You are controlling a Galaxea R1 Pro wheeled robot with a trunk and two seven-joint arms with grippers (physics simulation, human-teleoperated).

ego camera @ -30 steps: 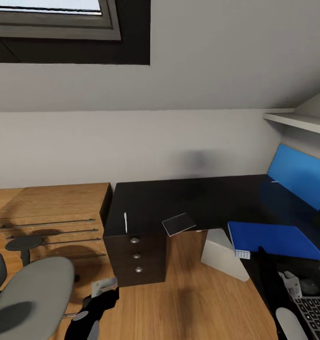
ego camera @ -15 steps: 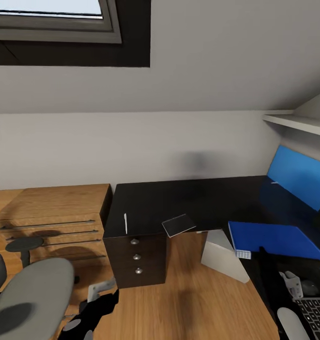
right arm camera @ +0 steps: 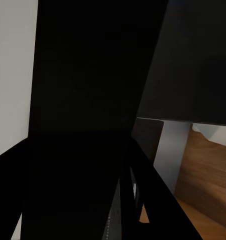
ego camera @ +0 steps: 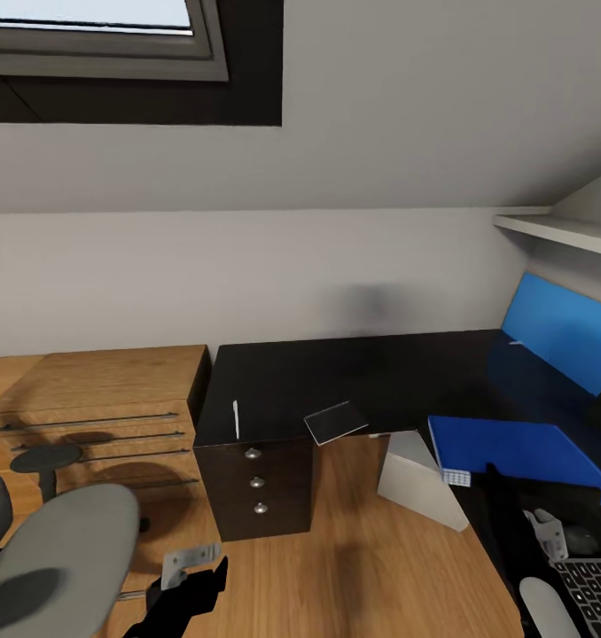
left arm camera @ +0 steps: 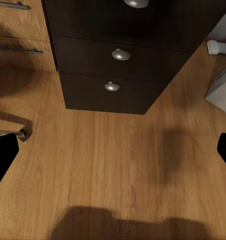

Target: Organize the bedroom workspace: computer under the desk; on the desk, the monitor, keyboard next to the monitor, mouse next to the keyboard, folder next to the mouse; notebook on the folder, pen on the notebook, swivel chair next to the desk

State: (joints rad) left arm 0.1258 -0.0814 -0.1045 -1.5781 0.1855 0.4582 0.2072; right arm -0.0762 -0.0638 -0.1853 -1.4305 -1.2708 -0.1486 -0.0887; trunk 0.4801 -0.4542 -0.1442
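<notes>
The black desk [ego camera: 371, 372] carries the white pen [ego camera: 236, 418] at its left end. The dark grey notebook [ego camera: 336, 422] overhangs the front edge beside the drawer unit [ego camera: 258, 483]. The blue folder [ego camera: 522, 447] lies on the right wing, with the mouse [ego camera: 581, 538] and keyboard [ego camera: 595, 589] nearer me. The grey computer [ego camera: 420, 478] stands on the floor under the desk. The swivel chair [ego camera: 61, 549] is at the lower left. My left gripper [ego camera: 190, 589] hangs low over the floor, open with nothing in it [left arm camera: 113, 155], facing the drawers [left arm camera: 120, 55]. My right arm [ego camera: 509, 523] reaches along the desk's right wing.
A low wooden chest of drawers [ego camera: 97, 399] stands left of the desk. A blue panel [ego camera: 558, 337] leans at the back right under a white shelf [ego camera: 558, 226]. Wooden floor [ego camera: 371, 567] lies open between the chair and the computer.
My left gripper has sunk lower and slightly forward in the head view. The things on the desk have not moved.
</notes>
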